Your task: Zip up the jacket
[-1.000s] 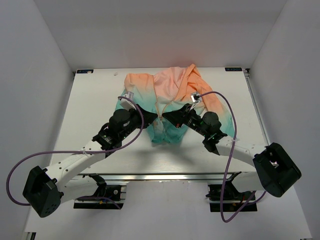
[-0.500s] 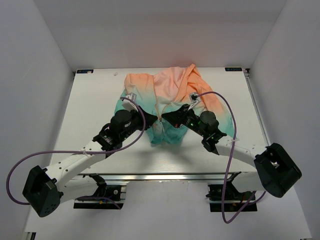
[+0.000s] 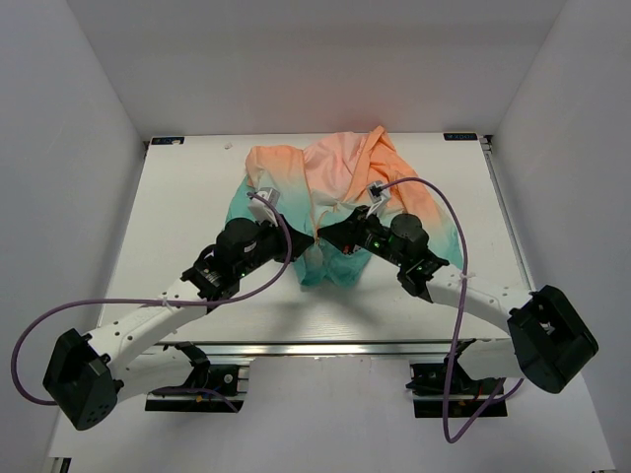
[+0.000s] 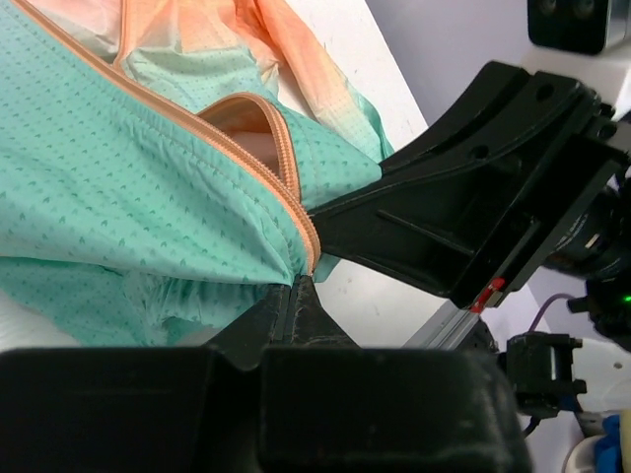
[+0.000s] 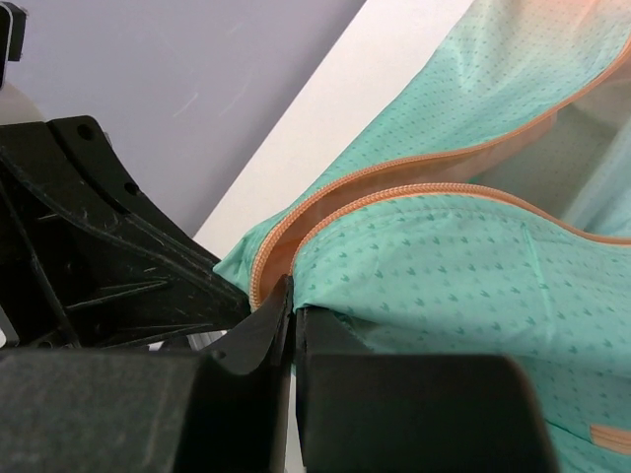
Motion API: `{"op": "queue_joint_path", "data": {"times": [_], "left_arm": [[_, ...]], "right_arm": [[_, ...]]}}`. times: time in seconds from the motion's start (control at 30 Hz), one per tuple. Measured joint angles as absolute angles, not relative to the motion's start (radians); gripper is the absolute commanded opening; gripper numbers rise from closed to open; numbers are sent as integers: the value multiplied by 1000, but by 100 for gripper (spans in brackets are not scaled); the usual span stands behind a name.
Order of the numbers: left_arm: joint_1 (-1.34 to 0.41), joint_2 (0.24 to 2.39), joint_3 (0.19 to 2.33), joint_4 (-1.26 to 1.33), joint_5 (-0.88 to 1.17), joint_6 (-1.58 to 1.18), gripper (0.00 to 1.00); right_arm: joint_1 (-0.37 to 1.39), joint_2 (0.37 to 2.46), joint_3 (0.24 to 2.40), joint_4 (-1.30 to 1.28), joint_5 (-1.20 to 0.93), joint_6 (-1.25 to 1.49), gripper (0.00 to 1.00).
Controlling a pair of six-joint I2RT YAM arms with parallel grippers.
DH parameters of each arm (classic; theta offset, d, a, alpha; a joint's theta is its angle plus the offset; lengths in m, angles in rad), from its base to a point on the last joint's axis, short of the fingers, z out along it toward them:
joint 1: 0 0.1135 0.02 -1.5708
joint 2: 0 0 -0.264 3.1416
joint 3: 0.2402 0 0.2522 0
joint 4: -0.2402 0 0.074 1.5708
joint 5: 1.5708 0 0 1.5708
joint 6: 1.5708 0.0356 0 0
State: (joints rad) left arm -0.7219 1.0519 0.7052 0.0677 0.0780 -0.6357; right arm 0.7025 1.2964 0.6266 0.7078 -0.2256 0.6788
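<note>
The jacket [image 3: 325,177] lies at the back middle of the table, peach-orange at the top and teal at the hem. My left gripper [image 3: 302,240] and right gripper [image 3: 326,235] meet tip to tip at the front opening, low on the teal part. In the left wrist view my left gripper [image 4: 299,283] is shut on the teal edge at the orange zipper [image 4: 258,156]. In the right wrist view my right gripper [image 5: 292,296] is shut on the other teal edge beside the zipper [image 5: 394,192]. The zipper stands open above both grips. I cannot make out the slider.
The white table [image 3: 187,227] has black corner markers at the back left [image 3: 166,141] and back right [image 3: 459,136]. Grey walls close in the back and both sides. Purple cables [image 3: 449,286] loop off both arms.
The left gripper has crept a little towards the front, carrying its teal front edge with it. The lower hem has bunched up slightly.
</note>
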Motion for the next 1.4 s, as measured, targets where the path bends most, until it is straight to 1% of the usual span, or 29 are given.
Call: {"op": "queue_joint_path", "data": {"times": [0.37, 0.4, 0.47, 0.5, 0.57, 0.6, 0.7, 0.9, 0.97, 1.0, 1.03, 1.1, 1.2, 1.27, 1.37, 1.4], "left_arm": [[-722, 1030, 633, 83, 108, -640, 0], [-722, 1026, 630, 83, 115, -642, 2], [-722, 1021, 629, 83, 128, -647, 12], [-722, 1019, 629, 83, 132, -651, 21], [-722, 1018, 628, 79, 145, -657, 30], [-723, 1018, 628, 73, 154, -661, 36], [-729, 1019, 622, 57, 181, -673, 45], [-730, 1022, 614, 30, 190, -696, 51], [-730, 1022, 614, 22, 177, -701, 64], [-730, 1021, 613, 15, 168, -703, 73], [-730, 1019, 613, 7, 160, -706, 91], [-727, 1013, 612, -7, 145, -714, 98], [-708, 998, 609, -15, 141, -725, 98], [-678, 992, 595, 6, 173, -731, 98], [-602, 1003, 551, 80, 263, -762, 94], [-575, 1014, 531, 117, 304, -776, 91]], "right_arm": [[712, 1237, 653, 519, -253, 635, 0], [712, 1231, 653, 508, -257, 634, 0], [712, 1221, 653, 495, -268, 632, 0], [712, 1218, 653, 494, -273, 632, 0], [711, 1217, 648, 500, -277, 633, 0], [707, 1217, 642, 508, -278, 637, 0], [701, 1217, 627, 529, -284, 649, 0], [700, 1217, 624, 549, -295, 652, 0], [700, 1217, 624, 550, -299, 652, 0], [700, 1217, 624, 550, -300, 652, 0], [699, 1217, 624, 550, -302, 652, 0], [700, 1217, 624, 550, -307, 652, 0], [700, 1219, 624, 550, -315, 652, 0], [700, 1222, 624, 550, -318, 652, 0], [700, 1232, 624, 552, -321, 652, 0], [700, 1235, 624, 552, -321, 652, 0]]}}
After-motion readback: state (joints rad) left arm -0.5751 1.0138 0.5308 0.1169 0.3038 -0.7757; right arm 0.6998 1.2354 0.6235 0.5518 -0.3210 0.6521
